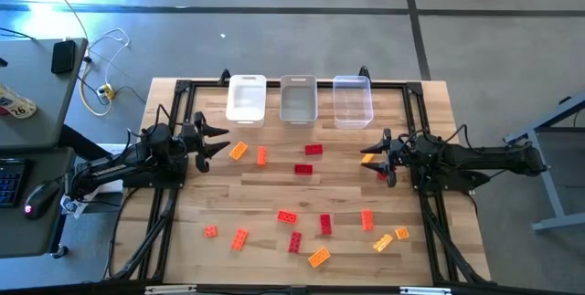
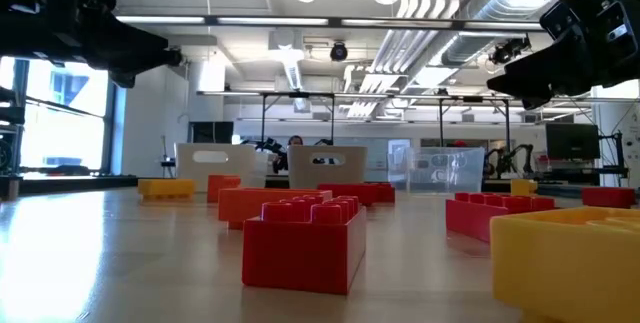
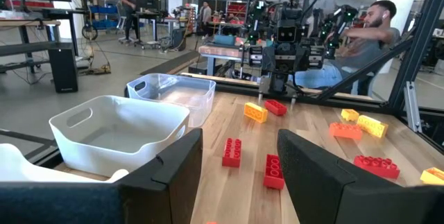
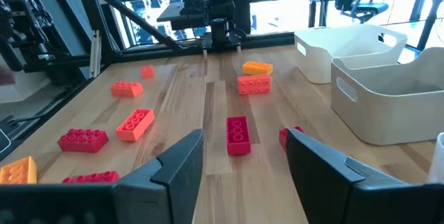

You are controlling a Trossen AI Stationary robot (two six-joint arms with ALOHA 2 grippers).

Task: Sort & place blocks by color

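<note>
A: Blocks (image 1: 309,199) lie scattered on the worktop (image 1: 274,176), all outside the white bin (image 1: 246,99), the grey bin (image 1: 298,100) and the clear bin (image 1: 352,100). Where are the arms?

B: Left end effector (image 1: 216,140) hovers at one side of the worktop, fingers spread and holding nothing. An orange block (image 1: 239,151) lies just ahead of it; the white bin stands off to one side of its fingers.

A: And the other arm?

B: Right end effector (image 1: 381,156) hovers at the opposite side, likewise parted and empty. A yellow-orange block (image 1: 368,158) and a red block (image 3: 275,107) lie just beside its fingertips; the clear bin is nearest to it.

A: What could fail from here?

B: Colour confusion, most likely. Red, orange-red and orange bricks look close in hue, so a brick may well land in the wrong bin.

A: Any grasp risks?

B: Several bricks lie at odd angles to the fingers. A descent not turned to match could push a brick aside instead of clamping it.

A: Anything else?

B: Both arms face each other across the same central bricks, such as the red block (image 4: 238,135) between them. Reaching for it together risks a collision.
</note>
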